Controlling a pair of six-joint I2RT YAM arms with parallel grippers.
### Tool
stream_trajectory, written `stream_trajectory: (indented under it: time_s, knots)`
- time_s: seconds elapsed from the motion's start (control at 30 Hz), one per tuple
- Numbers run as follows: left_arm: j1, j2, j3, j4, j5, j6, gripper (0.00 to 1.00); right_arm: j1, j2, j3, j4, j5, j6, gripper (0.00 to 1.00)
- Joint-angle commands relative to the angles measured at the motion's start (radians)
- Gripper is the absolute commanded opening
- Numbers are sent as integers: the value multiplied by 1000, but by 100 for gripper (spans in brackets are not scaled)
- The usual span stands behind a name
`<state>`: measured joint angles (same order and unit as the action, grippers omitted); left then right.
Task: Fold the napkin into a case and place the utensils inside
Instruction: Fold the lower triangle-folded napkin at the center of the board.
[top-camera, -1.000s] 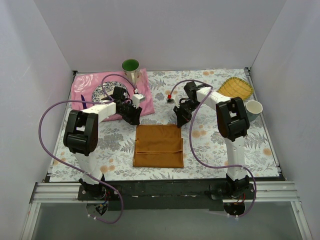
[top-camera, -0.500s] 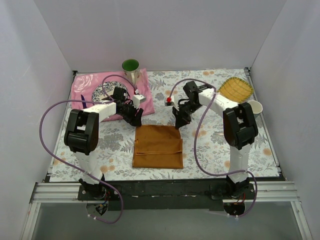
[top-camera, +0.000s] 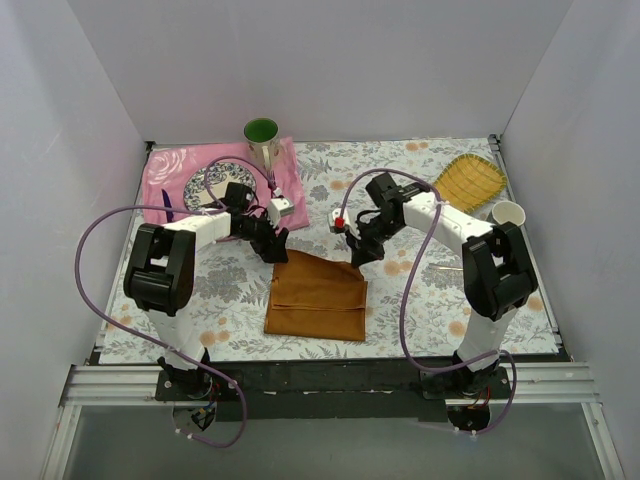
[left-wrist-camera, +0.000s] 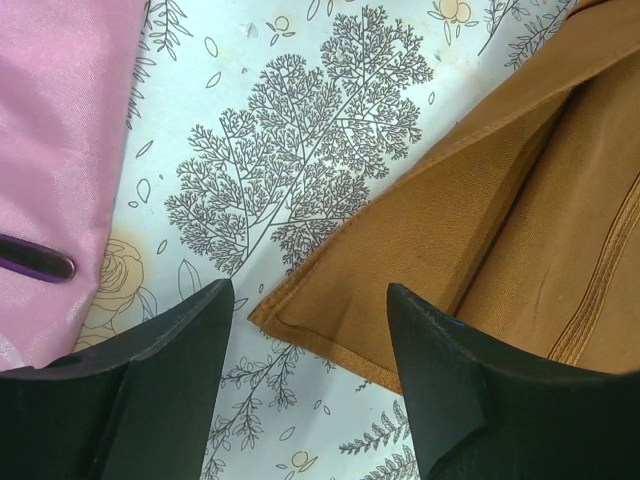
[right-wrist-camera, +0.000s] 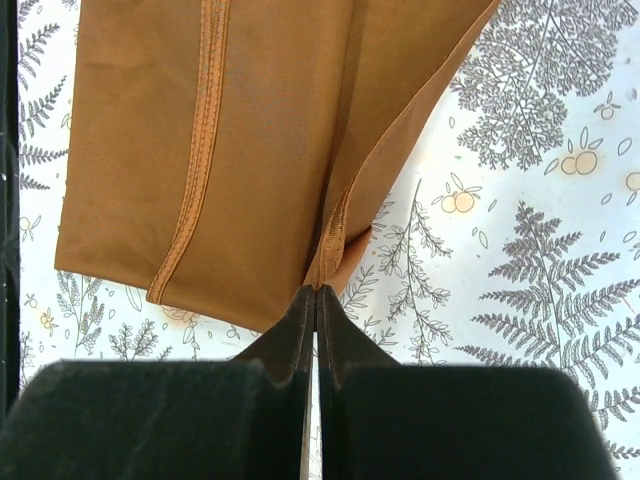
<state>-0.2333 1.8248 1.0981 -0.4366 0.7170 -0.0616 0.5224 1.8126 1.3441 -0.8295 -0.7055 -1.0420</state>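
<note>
The napkin (top-camera: 317, 295) was pictured near the middle of the flower-printed table cover (top-camera: 430, 300), folded into a flat layered rectangle, with its near edge lying close to the arms' bases. Its far-right corner was held off the table, the cloth sloping down from that corner to the flat part. A stitched hem was seen running along the upper layer in the right wrist view.

That corner was pinched by the right gripper (top-camera: 357, 256), its two fingers pressed together on the hem with no gap between them. The right arm was bent at the elbow out to the right, its forearm angled back to the left and downward over the cover.

The left gripper (top-camera: 277, 249) was held just above the napkin's far-left corner, its fingers (left-wrist-camera: 170, 350) parted, one over the cover and one over the cloth, with nothing gripped. The left arm was likewise bent, its forearm laid out rightward from the elbow.

Further out, a pink cloth (top-camera: 165, 165) with a patterned plate (top-camera: 205, 183) was seen at the far left, a green-lined mug (top-camera: 261, 135) beside it, and a yellow woven dish (top-camera: 470, 178) and a white cup (top-camera: 508, 214) at the far right.
</note>
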Motion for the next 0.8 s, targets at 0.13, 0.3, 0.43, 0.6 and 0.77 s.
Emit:
stream_trajectory:
  time_s: [0.13, 0.3, 0.43, 0.6, 0.77]
  knots:
    - [-3, -70, -6, 47, 59, 135, 63, 28, -79, -51, 29, 0, -128, 1]
    - [0, -68, -10, 0, 87, 250, 63, 37, -110, -82, 44, 5, -162, 1]
    - [-1, -62, -17, -28, 101, 315, 61, 45, -142, -117, 62, 15, -199, 1]
    - [-1, -62, 9, -108, 114, 353, 45, 50, -165, -143, 66, 26, -214, 1]
    - [-1, -140, -12, -132, 124, 373, 22, 54, -182, -148, 58, 29, -216, 1]
